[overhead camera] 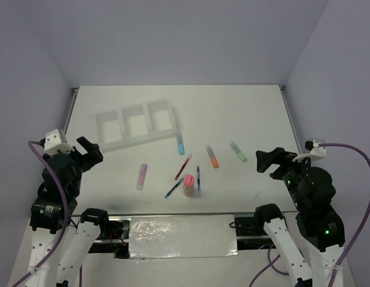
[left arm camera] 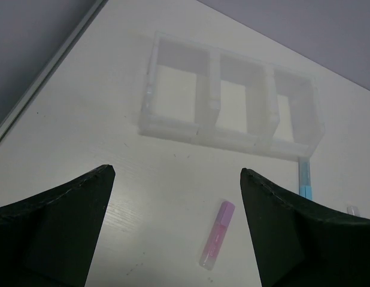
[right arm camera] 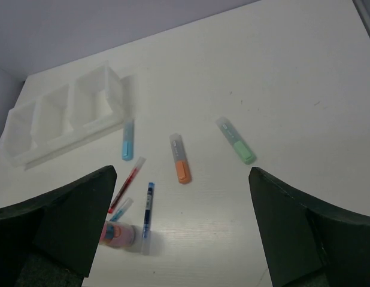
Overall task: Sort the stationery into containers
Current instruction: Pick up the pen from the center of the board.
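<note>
Stationery lay loose on the white counter (overhead camera: 245, 113), all of it outside the white tray (overhead camera: 137, 141), which sat toward the far left with its three compartments in a row. A blue highlighter (overhead camera: 181, 144) lay just off the tray's near right corner. To its right were an orange highlighter (overhead camera: 212, 156) and then a green highlighter (overhead camera: 237, 151), each apart from the others. A pink highlighter (overhead camera: 141, 176) lay alone, nearer the arms and in front of the tray. In the middle, a red pen (overhead camera: 183, 167), a blue pen (overhead camera: 173, 188) and a dark pen (overhead camera: 198, 178) clustered around a small pink-capped jar (overhead camera: 188, 184), which stood upright between the blue and dark pens. The left pincer (left arm camera: 176, 173) hung above the counter with its jaws spread wide, grasping nothing, facing the tray. The right pincer (right arm camera: 184, 170) was likewise released and empty, at the right side and well apart from the green highlighter.
</note>
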Tool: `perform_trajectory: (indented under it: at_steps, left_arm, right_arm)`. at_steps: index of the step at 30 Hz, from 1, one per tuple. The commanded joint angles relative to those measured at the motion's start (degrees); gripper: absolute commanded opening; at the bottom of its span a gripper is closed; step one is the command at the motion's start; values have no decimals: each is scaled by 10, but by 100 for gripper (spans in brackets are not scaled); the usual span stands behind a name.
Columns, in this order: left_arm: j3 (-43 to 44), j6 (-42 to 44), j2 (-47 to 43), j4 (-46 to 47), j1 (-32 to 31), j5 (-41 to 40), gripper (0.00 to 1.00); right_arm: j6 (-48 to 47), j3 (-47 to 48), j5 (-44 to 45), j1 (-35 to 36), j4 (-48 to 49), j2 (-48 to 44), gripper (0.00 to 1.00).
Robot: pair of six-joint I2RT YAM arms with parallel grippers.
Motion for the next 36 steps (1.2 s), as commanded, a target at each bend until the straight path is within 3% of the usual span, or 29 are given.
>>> perform_trajectory:
  at_steps: [1,10,15,19,24,29,36]
  left_arm:
    - [3,3,8,18,3,2,99]
    - [-1,3,13,21,3,8,99]
    - [-2,8,18,24,3,19,99]
    - [-4,12,28,27,2,28,99]
    - [-4,19,45,31,0,48,99]
    - [-4,24,54,34,-2,60,99]
    - [-5,28,53,38,-6,70,99]
  right_arm:
    - [2,-3,4,-3,5,5,100]
    - [37,-47,-96,-3,71,7,100]
    - [43,-102,-162,-1,152,189,100]
    - [24,-62,-65,18,160,427,97]
    - [-30,4,58,23,165,620,86]
    - [-71,72,40,7,145,763,79]
    - [-75,80,62,-5,153,844,74]
